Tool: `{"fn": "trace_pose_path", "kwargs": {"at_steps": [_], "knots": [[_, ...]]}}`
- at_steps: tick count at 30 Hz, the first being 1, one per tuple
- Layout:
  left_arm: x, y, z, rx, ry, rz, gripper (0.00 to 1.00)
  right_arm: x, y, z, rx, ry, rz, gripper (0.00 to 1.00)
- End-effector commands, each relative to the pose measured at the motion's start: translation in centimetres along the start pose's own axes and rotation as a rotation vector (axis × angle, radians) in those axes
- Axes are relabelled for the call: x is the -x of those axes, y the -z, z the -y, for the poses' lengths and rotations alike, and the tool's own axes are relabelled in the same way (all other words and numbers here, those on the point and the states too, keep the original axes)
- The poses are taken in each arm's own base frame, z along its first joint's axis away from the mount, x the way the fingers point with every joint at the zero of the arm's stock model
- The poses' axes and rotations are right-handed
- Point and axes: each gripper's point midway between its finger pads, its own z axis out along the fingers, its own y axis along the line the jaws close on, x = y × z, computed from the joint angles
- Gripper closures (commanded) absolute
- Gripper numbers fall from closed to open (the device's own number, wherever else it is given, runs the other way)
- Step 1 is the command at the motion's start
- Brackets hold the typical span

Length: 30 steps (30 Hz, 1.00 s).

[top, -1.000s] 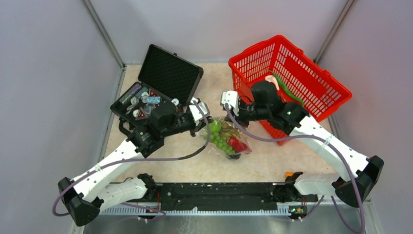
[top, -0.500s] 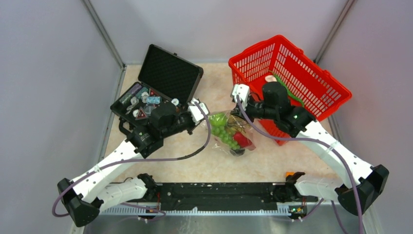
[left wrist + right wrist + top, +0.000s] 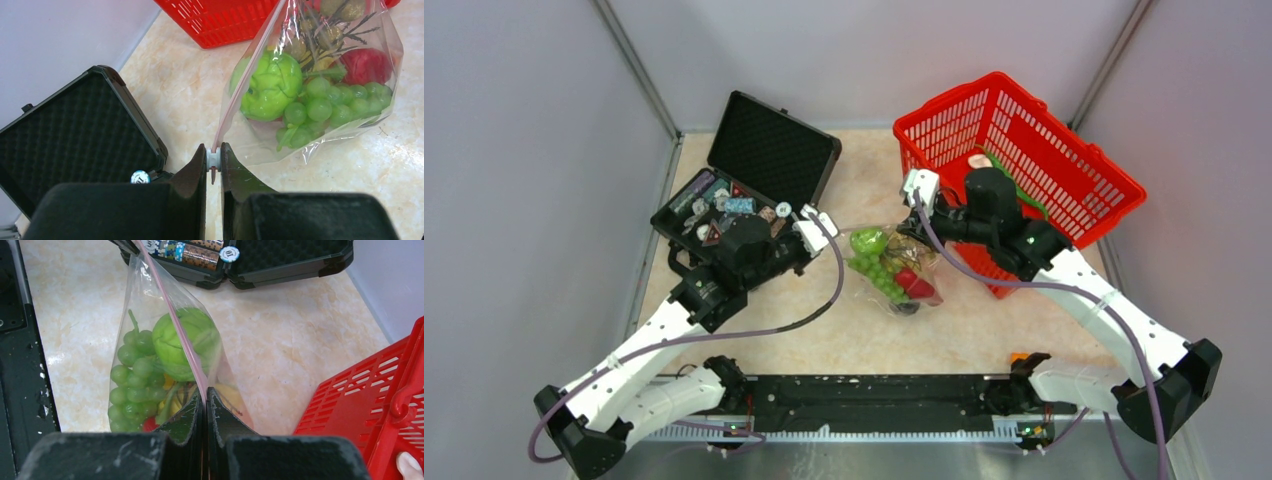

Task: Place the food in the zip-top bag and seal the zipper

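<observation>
Top external | red basket (image 3: pixel 944 125) beside zip-top bag (image 3: pixel 871 290) | black case (image 3: pixel 772 150) (open) left

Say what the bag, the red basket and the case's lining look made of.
Zip-top bag: thin clear plastic film, glossy; it crinkles and glints.
Red basket: rigid moulded plastic, likely; uniform colour, lattice walls.
Case lining: black foam, apparently; matt, dimpled egg-crate surface.

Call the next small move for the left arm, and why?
Probably open the left gripper and back off: its white slider seems to sit at the corner of the zip-top bag, and the pink zipper reads as one closed line to the right gripper.
</observation>
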Motion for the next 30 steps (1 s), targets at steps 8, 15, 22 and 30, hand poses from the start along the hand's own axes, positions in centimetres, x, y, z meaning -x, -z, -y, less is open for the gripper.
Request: {"fn": "trace_pose_path", "kwargs": {"at_steps": [8,15,22,30], "knots": [[-1.4,0.7,-2.3,0.113,0.025,-0.064,0.48,2.8,1.5,2.2,-0.090,0.030,0.102,1.00],[1.7,2.2,-5.3,0.311,0.140,0.125,0.01,2.5,0.0,1.7,-0.056,-0.039,0.142,1.00],[1.4,3.1,-7.5,0.475,0.275,0.200,0.01,2.7,-0.7,2.5,-0.126,-0.133,0.238,1.00],[0.3,4.1,-9.8,0.613,0.492,0.214,0.01,6.6,1.3,0.4,-0.050,-0.264,0.492,1.00]]}}
